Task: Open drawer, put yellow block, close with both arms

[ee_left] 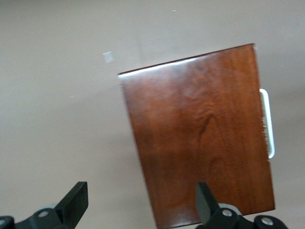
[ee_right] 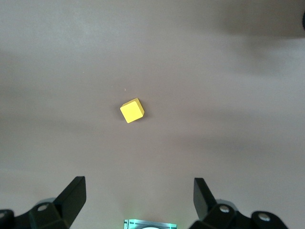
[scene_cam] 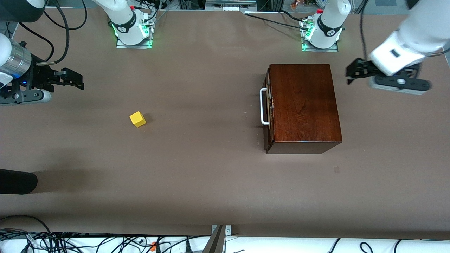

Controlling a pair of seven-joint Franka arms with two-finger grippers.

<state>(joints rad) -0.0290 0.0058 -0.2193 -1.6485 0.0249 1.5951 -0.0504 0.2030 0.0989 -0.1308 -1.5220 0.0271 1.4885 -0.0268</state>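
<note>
Drawer [scene_cam: 269,102] looks shut in box [scene_cam: 304,105]; block [scene_cam: 137,119] lower-right of spread right gripper [scene_cam: 75,80]; left gripper [scene_cam: 353,72] spread, upper right.

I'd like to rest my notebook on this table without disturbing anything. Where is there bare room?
The widest bare patch is the brown tabletop nearer the front camera than the small yellow cube and the glossy reddish-brown wooden box. The stretch between cube and the box's white bar handle is also bare. Nowhere is crowded.
</note>
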